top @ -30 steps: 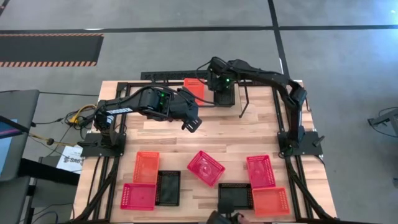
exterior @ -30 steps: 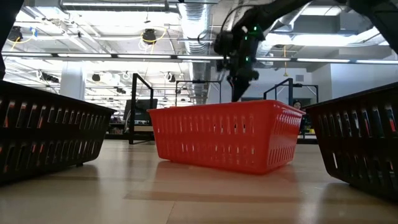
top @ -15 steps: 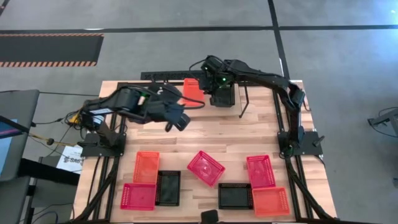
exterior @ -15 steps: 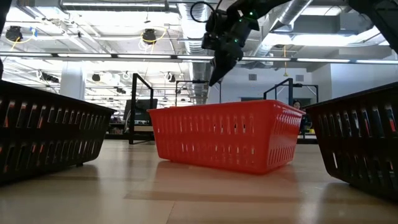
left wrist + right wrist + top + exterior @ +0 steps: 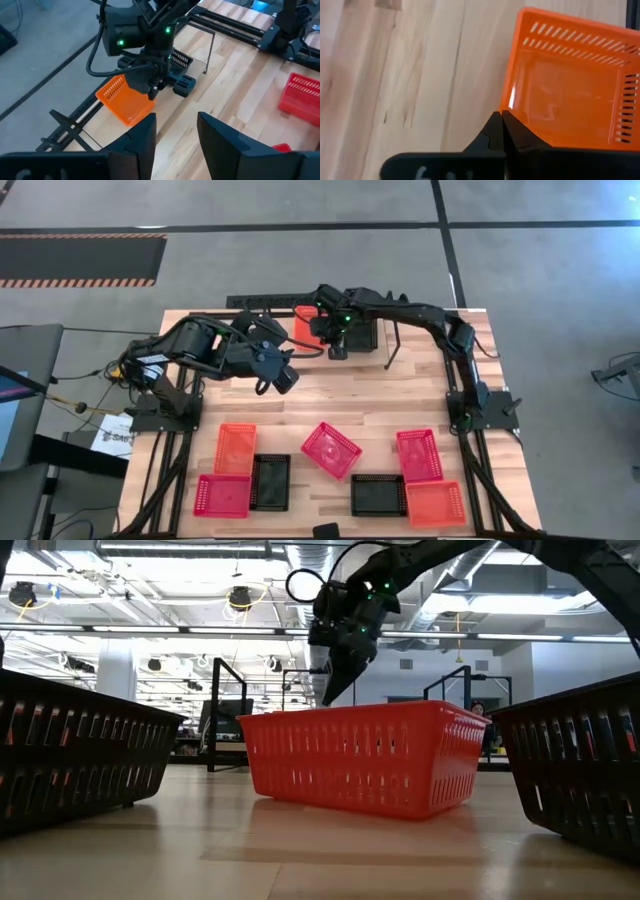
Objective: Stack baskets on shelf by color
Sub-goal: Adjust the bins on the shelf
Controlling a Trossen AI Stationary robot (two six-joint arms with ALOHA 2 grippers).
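An orange basket (image 5: 309, 324) and a black basket (image 5: 362, 332) sit side by side on the shelf (image 5: 392, 345) at the table's far edge. My right gripper (image 5: 336, 348) is shut, with its tips at the orange basket's corner (image 5: 512, 107) nearest the black basket. It also shows in the left wrist view (image 5: 155, 89) and the low view (image 5: 332, 692). My left gripper (image 5: 175, 135) is open and empty, over bare table left of the middle (image 5: 282, 376). Several pinkish-red, orange and black baskets lie along the near edge. My right gripper's shut fingertips (image 5: 501, 125) point down at the orange basket's rim corner (image 5: 512, 107). I cannot tell whether they touch it. The basket rests flat on the shelf.
On the near left lie an orange (image 5: 235, 448), a pinkish-red (image 5: 222, 495) and a black basket (image 5: 269, 480). A pinkish-red one (image 5: 331, 450) lies askew at the middle. On the near right lie a black (image 5: 378, 494), a pinkish-red (image 5: 418, 454) and an orange one (image 5: 436, 503).
My right gripper has gone from over the black basket toward the table's left, to the orange basket's corner. My left gripper has drawn back toward the table's left edge. The baskets have stayed where they were.
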